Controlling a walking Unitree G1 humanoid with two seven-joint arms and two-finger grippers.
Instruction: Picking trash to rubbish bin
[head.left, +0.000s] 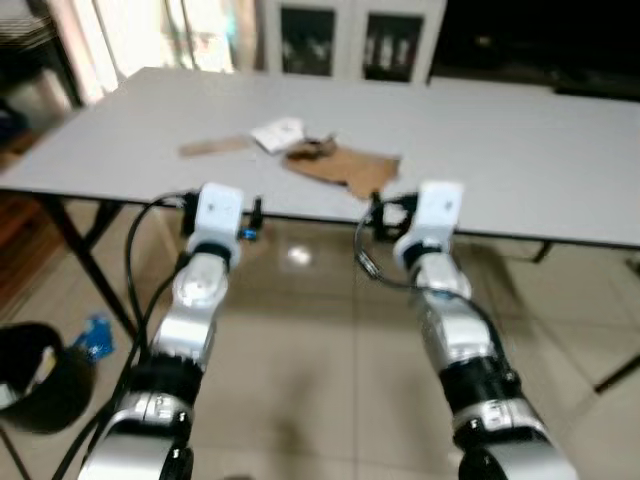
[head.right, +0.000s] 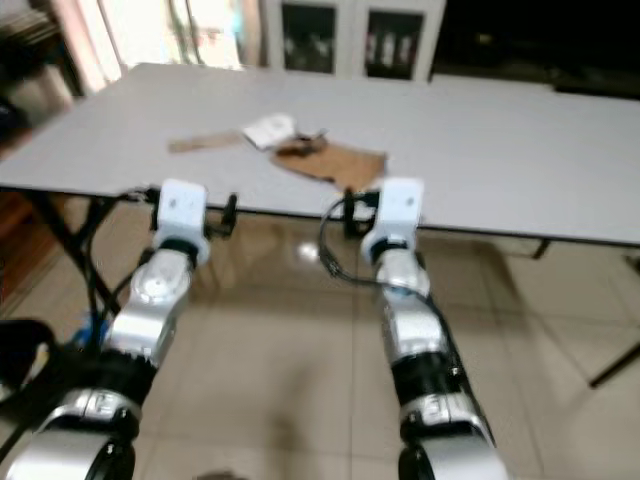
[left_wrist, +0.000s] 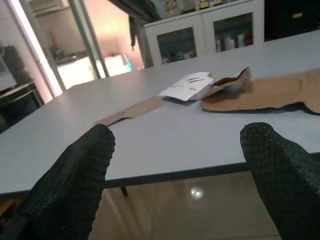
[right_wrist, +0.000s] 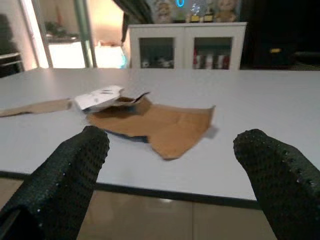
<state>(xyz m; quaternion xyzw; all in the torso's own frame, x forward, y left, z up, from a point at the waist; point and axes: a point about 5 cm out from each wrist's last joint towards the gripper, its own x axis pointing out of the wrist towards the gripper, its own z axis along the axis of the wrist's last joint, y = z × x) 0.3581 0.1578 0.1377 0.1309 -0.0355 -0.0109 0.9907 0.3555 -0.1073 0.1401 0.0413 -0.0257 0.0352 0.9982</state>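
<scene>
Both arms reach toward the table (head.left: 520, 170), still moving just short of its near edge. The left gripper (left_wrist: 180, 165) and right gripper (right_wrist: 170, 165) are spread wide, holding nothing. No trash is picked yet: brown paper (head.left: 345, 168), white wrapper (head.left: 278, 133) and a cardboard strip (head.left: 214, 146) lie on the table. The bin (head.left: 40, 380) stands on the floor beside the table's left legs.

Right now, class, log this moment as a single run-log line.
left gripper: open, at table edge | right gripper: open, facing brown paper | white wrapper: on table | black bin: floor, left
</scene>
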